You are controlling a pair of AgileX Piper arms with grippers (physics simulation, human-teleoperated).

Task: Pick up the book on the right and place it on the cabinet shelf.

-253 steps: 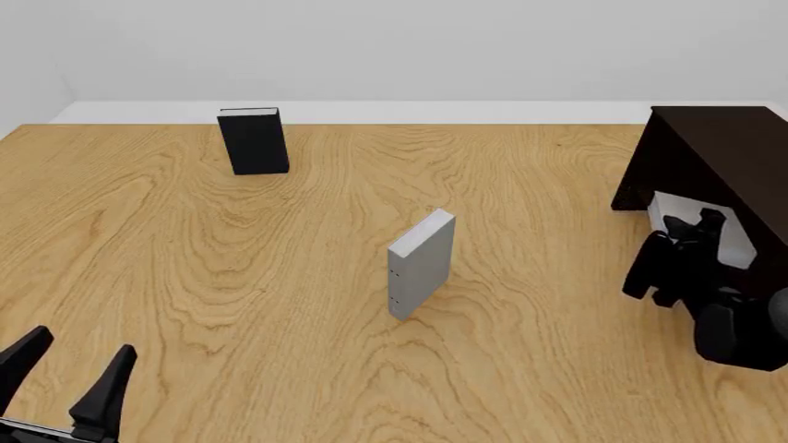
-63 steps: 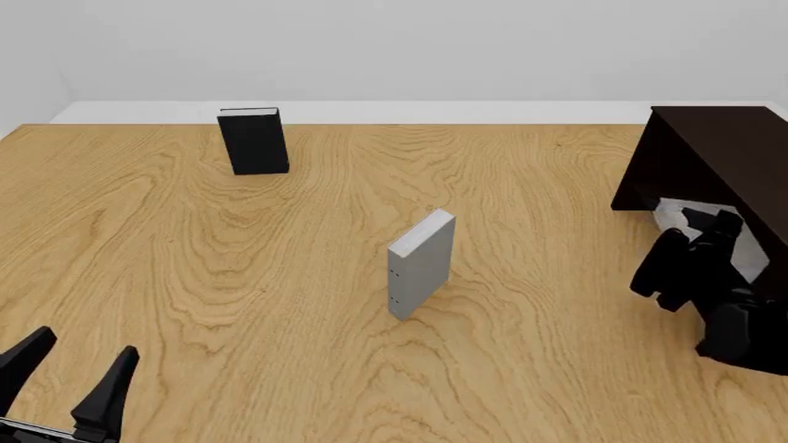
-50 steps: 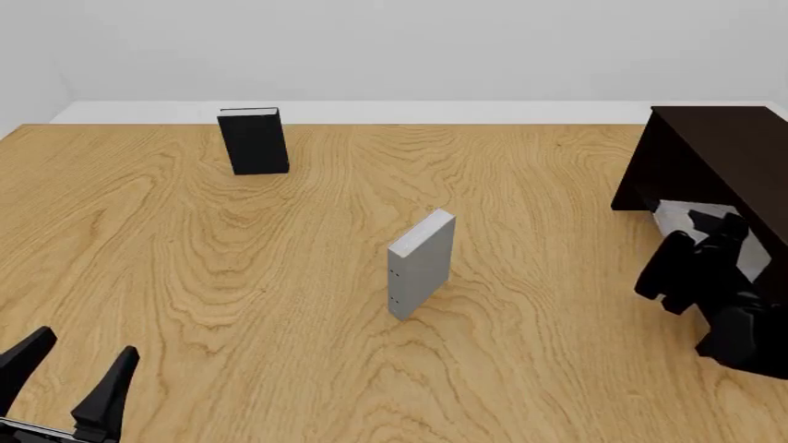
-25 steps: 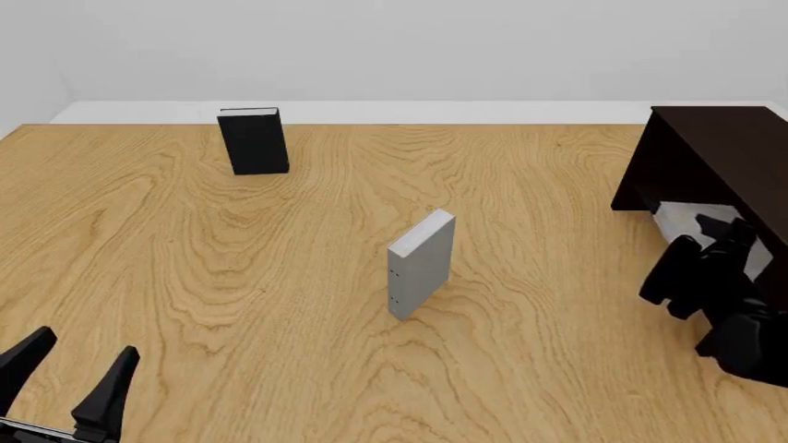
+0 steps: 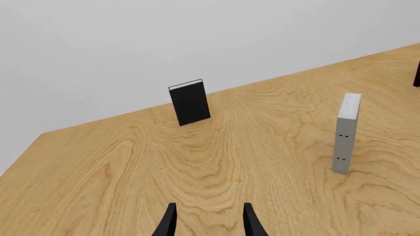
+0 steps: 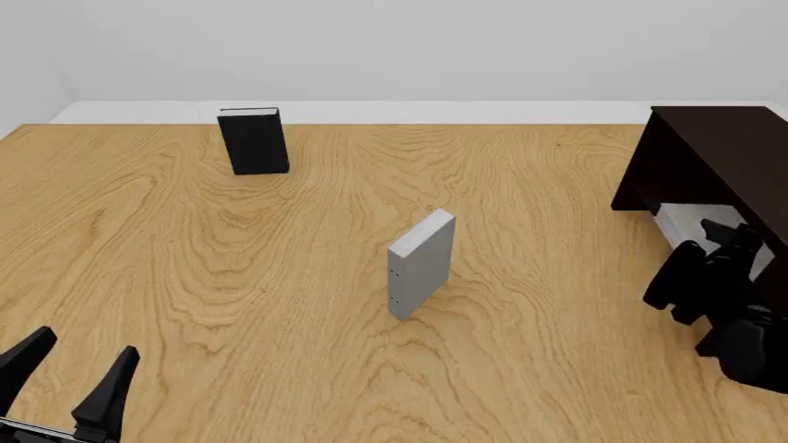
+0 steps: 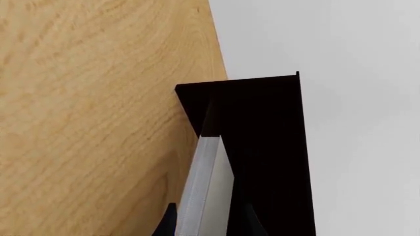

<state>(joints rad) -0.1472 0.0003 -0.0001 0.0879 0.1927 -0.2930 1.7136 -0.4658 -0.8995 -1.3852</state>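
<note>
The light grey book (image 6: 681, 220) stands inside the dark cabinet (image 6: 721, 152), on the cabinet shelf at the table's right side. In the right wrist view its pale edge (image 7: 204, 182) runs back into the cabinet (image 7: 269, 128). My right gripper (image 6: 724, 236) is open just in front of the cabinet opening. Its fingertips (image 7: 169, 220) lie on either side of the book's near end (image 7: 207, 223), with gaps to the book. My left gripper (image 6: 80, 349) is open and holds nothing at the near left corner, also seen in the left wrist view (image 5: 207, 217).
A grey book with small dark dots on its narrow side (image 6: 420, 262) (image 5: 345, 132) stands upright mid-table. A black book (image 6: 254, 140) (image 5: 190, 102) stands at the far left. The wooden table (image 6: 246, 277) ends at a white wall behind.
My right gripper has drawn back from the cabinet toward the near edge, while the book has stayed on the shelf. The left arm has not moved.
</note>
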